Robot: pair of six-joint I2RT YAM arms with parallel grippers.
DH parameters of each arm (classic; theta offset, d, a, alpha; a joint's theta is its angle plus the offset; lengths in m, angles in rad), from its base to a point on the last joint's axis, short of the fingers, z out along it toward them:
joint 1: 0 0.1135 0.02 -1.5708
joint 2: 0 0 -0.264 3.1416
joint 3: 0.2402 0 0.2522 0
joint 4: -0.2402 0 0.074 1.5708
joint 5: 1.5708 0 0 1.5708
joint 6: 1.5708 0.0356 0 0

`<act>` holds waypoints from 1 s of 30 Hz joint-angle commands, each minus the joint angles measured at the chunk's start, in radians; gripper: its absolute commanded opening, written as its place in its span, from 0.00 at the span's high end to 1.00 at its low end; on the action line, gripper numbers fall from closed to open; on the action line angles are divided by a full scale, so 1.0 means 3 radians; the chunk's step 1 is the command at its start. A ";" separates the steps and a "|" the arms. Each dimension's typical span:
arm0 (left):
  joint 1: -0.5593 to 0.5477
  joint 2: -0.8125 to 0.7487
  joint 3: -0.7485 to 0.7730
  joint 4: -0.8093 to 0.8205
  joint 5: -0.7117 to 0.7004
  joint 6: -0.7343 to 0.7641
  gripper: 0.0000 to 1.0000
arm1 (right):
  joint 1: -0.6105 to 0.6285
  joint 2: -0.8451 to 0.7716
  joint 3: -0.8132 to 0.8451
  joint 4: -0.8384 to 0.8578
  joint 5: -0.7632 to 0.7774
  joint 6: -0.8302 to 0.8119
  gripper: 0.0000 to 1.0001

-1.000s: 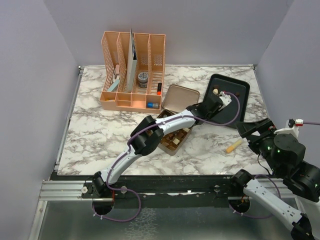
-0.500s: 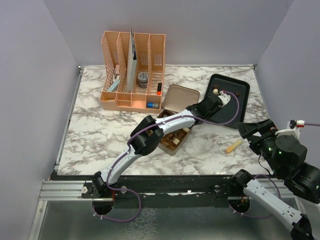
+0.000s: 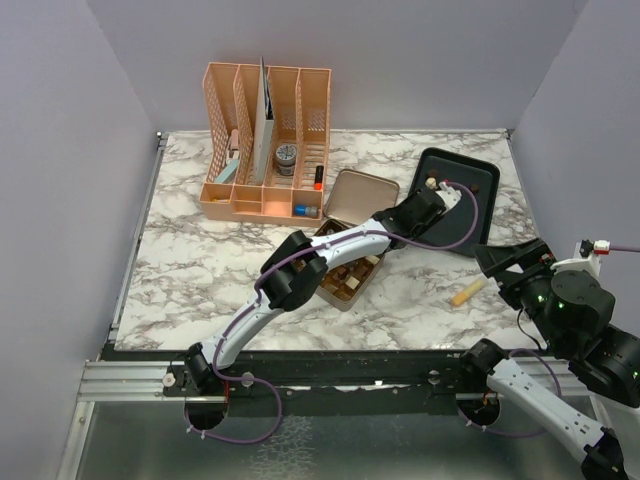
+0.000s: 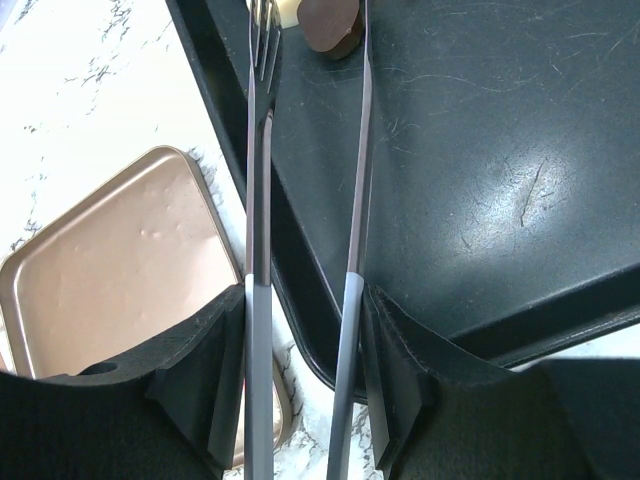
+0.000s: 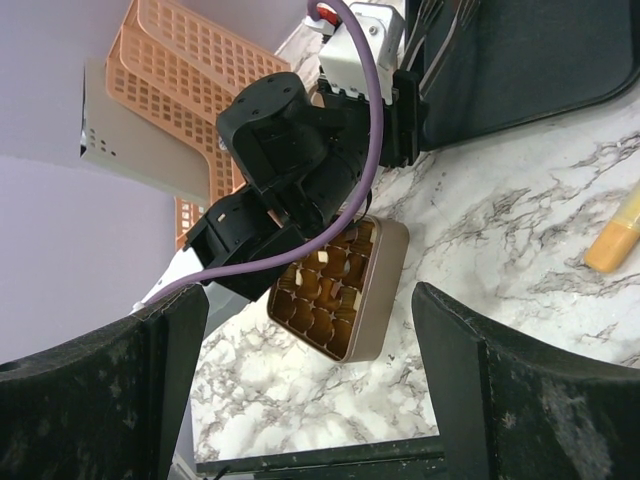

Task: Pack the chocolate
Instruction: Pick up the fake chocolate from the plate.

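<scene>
My left gripper (image 4: 305, 300) is shut on a pair of metal tongs (image 4: 355, 180) and reaches over the black tray (image 4: 480, 150). The tong tips straddle a dark brown chocolate (image 4: 332, 22) on the tray; it lies against the right blade, with a gap on the left. A cream piece (image 4: 290, 10) lies just beyond it. In the top view the left gripper (image 3: 432, 205) is at the tray's near-left edge. The square gold tin (image 5: 345, 290) holds several chocolates in its cells; its lid (image 4: 110, 270) lies beside the tray. My right gripper (image 5: 310, 370) hangs open and empty to the right.
A peach desk organizer (image 3: 265, 140) with small items stands at the back left. A yellowish stick (image 3: 467, 292) lies on the marble near the right gripper (image 3: 510, 262). The left arm stretches across the tin (image 3: 350, 282).
Almost nothing has shifted. The right wrist has stayed in place; the left gripper and tongs stay over the tray.
</scene>
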 commanded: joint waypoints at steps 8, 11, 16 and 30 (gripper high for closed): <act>0.0036 0.0084 0.0165 0.0090 0.0146 -0.0097 0.55 | -0.0011 0.0011 0.0078 -0.0105 0.0111 0.0018 0.12; 0.0036 0.0079 0.0148 0.0086 0.0168 -0.0110 0.55 | -0.0011 0.0021 0.0064 -0.0085 0.0100 0.0018 0.12; 0.0036 0.0098 0.0160 0.0071 0.0186 -0.0136 0.56 | -0.0011 0.0034 0.0070 -0.0084 0.0078 0.0018 0.13; 0.0036 -0.0389 -0.0121 0.0042 0.0185 -0.0260 0.66 | -0.0008 -0.0006 0.0005 -0.0072 0.0017 0.0064 0.13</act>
